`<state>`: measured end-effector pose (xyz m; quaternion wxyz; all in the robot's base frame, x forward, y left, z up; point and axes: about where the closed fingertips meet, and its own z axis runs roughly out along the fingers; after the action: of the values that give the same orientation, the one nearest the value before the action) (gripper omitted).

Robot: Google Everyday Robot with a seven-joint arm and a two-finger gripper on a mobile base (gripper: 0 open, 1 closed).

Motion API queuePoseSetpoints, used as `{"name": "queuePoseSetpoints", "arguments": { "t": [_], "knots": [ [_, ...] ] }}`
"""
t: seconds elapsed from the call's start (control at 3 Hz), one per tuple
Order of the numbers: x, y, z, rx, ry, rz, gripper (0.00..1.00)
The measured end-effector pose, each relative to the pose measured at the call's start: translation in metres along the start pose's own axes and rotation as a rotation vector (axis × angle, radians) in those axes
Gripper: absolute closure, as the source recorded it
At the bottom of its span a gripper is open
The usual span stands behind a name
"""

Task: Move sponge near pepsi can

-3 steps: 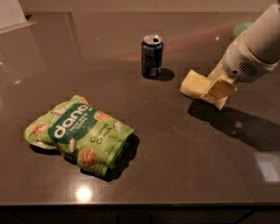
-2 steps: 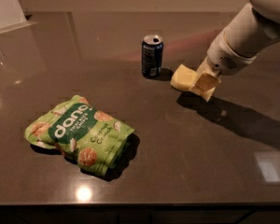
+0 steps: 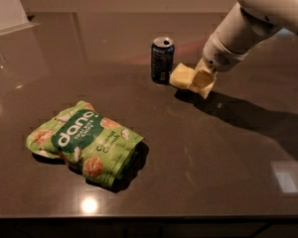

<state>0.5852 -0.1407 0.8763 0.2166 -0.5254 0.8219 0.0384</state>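
Camera view: the gripper (image 3: 202,79), toward the far edge of the tabletop (image 3: 213,157), is opening around the sponge (image 3: 181,75), low just beside the pepsi can (image 3: 162,60), evidently for release there, clear of the snack bag (image 3: 87,143) near the front-left corner.

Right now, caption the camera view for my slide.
Gripper opens around the pale yellow sponge close beside the upright Pepsi can on a dark table; a green snack bag lies in front.
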Motion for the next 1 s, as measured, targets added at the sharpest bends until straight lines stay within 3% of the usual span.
{"name": "queuePoseSetpoints", "arguments": {
  "t": [0.33,1.0],
  "knots": [
    [-0.0091,-0.0099,0.0135,0.000,0.005,-0.001,0.59],
    [-0.0103,-0.0082,0.0151,-0.003,0.006,-0.004,0.12]
  ]
}}
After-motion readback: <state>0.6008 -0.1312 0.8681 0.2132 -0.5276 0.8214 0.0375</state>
